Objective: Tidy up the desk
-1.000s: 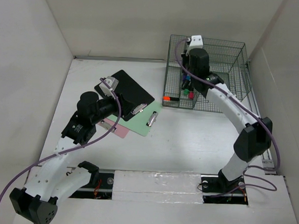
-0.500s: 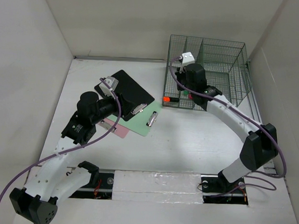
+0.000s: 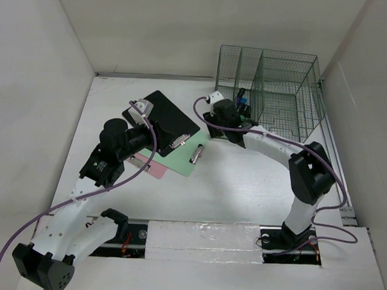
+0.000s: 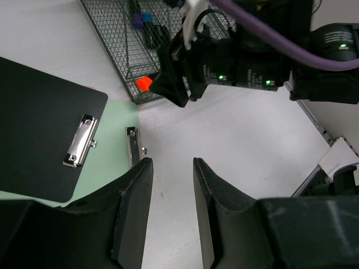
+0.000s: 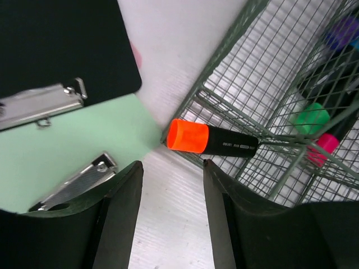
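Observation:
The white desk [image 3: 243, 182] carries a black clipboard [image 3: 166, 115], a pale green clipboard [image 3: 180, 158] with a metal clip [image 3: 196, 153], and a pink clipboard [image 3: 152, 169]. My right gripper [image 3: 215, 125] is open and empty, low over the desk at the front left corner of the green wire rack [image 3: 279, 84]. In the right wrist view its open fingertips [image 5: 171, 164] sit just short of an orange-capped black marker [image 5: 210, 140] that lies inside the rack's front left corner. My left gripper [image 4: 171, 162] is open and empty above the desk beside the green clipboard [image 4: 106, 162].
Several markers lie in the rack's middle bin: green [image 5: 311, 119], pink [image 5: 322, 148] and purple [image 5: 342, 33] caps. The rack's right bin looks empty. White walls enclose the desk at left, back and right. The black clipboard [image 4: 39, 123] overlaps the green one.
My right gripper has come out of the rack and moved left and down to the rack's front left corner. The left arm has not moved.

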You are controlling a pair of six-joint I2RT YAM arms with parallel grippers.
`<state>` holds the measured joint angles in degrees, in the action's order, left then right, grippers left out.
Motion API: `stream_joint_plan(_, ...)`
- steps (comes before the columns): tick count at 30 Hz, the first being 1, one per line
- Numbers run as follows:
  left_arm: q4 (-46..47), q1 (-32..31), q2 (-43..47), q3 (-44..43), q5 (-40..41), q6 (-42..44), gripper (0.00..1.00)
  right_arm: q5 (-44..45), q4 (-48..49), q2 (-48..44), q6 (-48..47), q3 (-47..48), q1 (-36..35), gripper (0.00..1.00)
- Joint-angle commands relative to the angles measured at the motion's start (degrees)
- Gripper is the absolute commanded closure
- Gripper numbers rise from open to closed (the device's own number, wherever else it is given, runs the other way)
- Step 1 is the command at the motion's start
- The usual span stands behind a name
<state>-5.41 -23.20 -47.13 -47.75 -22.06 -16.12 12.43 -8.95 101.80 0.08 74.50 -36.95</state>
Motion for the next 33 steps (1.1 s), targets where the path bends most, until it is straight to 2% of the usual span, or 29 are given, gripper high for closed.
stream_joint_plan(1,2.33,-0.18,0.29,-1.74,-0.35,0.21,0.69,2.51,0.07,2.34,-2.01,4.77,-0.40,0.47)
stream_joint_plan(6,2.25,-0.18,0.38,-1.74,-0.08,0.21,0.69,4.01,-0.89,6.74,-2.45,7.06,-0.40,0.53)
stream_joint_plan(15,2.42,-0.18,0.46,-1.74,-0.35,0.30,0.69,9.28,-1.50,10.52,-3.59,10.74,-0.40,0.57)
stream_joint_plan(29,2.33,-0.18,0.55,-1.82,-0.08,0.30,0.69,5.59,-2.56,11.93,-3.68,10.76,-0.93,0.57)
stream_joint_plan(33,2.33,-0.18,0.73,-1.74,-0.44,0.30,0.69,6.82,-3.35,13.25,-3.24,11.46,-0.93,0.58)
